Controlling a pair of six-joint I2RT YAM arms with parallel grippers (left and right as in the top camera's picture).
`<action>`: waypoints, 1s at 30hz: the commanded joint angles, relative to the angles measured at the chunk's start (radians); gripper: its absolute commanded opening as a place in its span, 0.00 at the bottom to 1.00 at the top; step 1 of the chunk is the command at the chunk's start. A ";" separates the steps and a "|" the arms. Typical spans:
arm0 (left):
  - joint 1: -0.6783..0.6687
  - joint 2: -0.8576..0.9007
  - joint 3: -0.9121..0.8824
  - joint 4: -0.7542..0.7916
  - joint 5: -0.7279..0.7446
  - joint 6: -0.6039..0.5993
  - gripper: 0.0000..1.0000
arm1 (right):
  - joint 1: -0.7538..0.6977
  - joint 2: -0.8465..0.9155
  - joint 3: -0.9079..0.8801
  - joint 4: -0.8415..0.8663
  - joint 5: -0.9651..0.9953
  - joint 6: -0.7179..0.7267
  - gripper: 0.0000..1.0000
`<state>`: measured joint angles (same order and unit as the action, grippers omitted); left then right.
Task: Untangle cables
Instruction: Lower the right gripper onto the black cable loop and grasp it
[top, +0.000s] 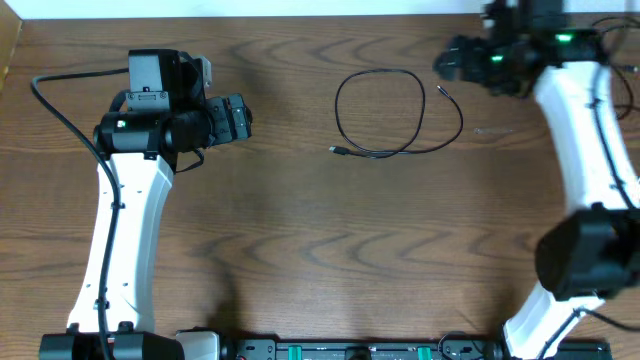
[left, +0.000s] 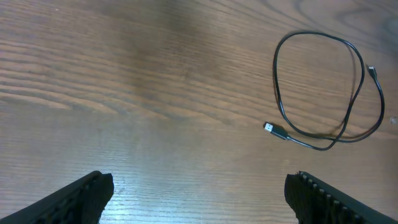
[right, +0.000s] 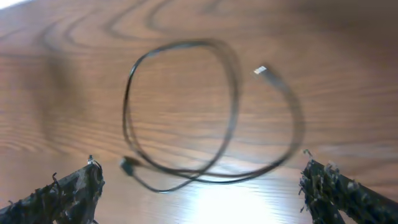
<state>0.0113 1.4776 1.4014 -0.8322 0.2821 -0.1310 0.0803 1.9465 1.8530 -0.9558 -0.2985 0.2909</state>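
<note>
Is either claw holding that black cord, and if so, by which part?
Nothing is held. The left gripper and right gripper are both open and empty; the black cable lies looped on the table, untouched.

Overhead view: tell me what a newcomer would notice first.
A single thin black cable lies in one loose loop on the wooden table, right of centre toward the far edge, with both plug ends free. The left pincer and the right pincer sit on either side of it, both open and empty, neither touching it.
</note>
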 joint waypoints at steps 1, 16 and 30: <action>0.005 0.006 0.010 0.000 -0.007 -0.002 0.93 | 0.059 0.085 -0.011 0.013 0.012 0.231 0.97; 0.005 0.006 0.010 0.000 -0.007 -0.002 0.93 | 0.278 0.243 -0.011 -0.042 0.249 0.878 0.54; 0.005 0.006 0.010 0.000 -0.007 -0.002 0.93 | 0.317 0.346 -0.013 -0.093 0.274 0.928 0.50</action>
<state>0.0113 1.4776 1.4014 -0.8322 0.2821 -0.1310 0.3962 2.2684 1.8442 -1.0378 -0.0498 1.1961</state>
